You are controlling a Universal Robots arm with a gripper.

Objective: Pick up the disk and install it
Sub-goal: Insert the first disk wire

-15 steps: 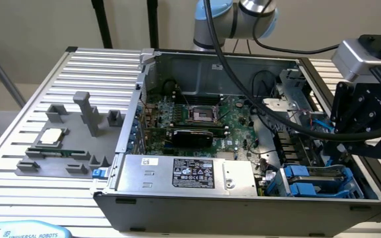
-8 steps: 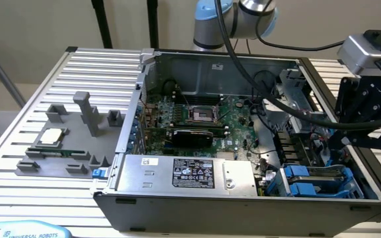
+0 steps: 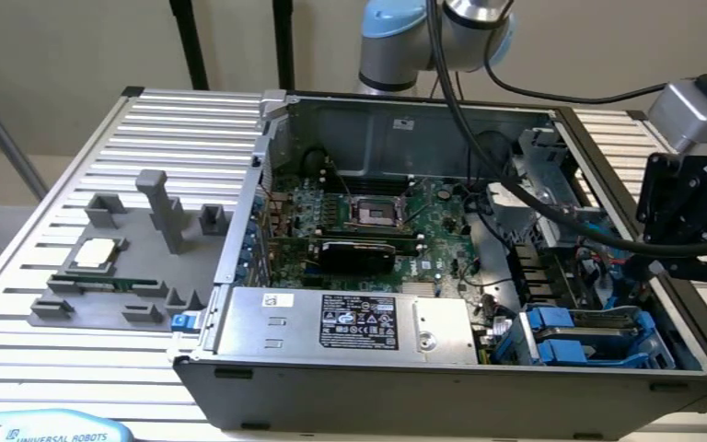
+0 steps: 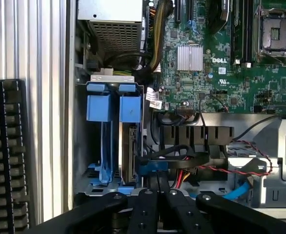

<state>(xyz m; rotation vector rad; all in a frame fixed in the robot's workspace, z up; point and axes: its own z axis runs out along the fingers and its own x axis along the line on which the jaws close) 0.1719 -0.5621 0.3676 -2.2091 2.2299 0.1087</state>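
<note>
**Fingers shut over the drive bay, disk seated on edge**

Nearest my wrist camera, the black fingers (image 4: 145, 209) are pressed together with no gap I can see. I make out nothing clamped between them, and their bases are cut off by the frame edge. Just past their tips lies a tangle of black, red and yellow cables (image 4: 192, 168). There is a small blue piece among them that I can't identify.

The disk (image 4: 132, 151) stands on edge in the drive bay (image 4: 79, 146), framed by its blue carrier (image 4: 130, 108). I see only its thin side; the label is hidden. Just beside it is a second blue carrier (image 4: 98, 105), and I cannot tell whether that one holds a drive. The bay is next to the power supply (image 4: 114, 29), with the motherboard (image 4: 221, 73) alongside.

From the exterior view, the computer case (image 3: 452, 396) lies open on the slatted table (image 3: 34, 184), with the bay in its near corner on the exterior view's right. The arm's black head (image 3: 698, 221) hangs above that side and is partly cut off. A gray fixture (image 3: 144, 276) carrying a CPU chip (image 3: 96, 250) sits on the table at the exterior view's left.
</note>
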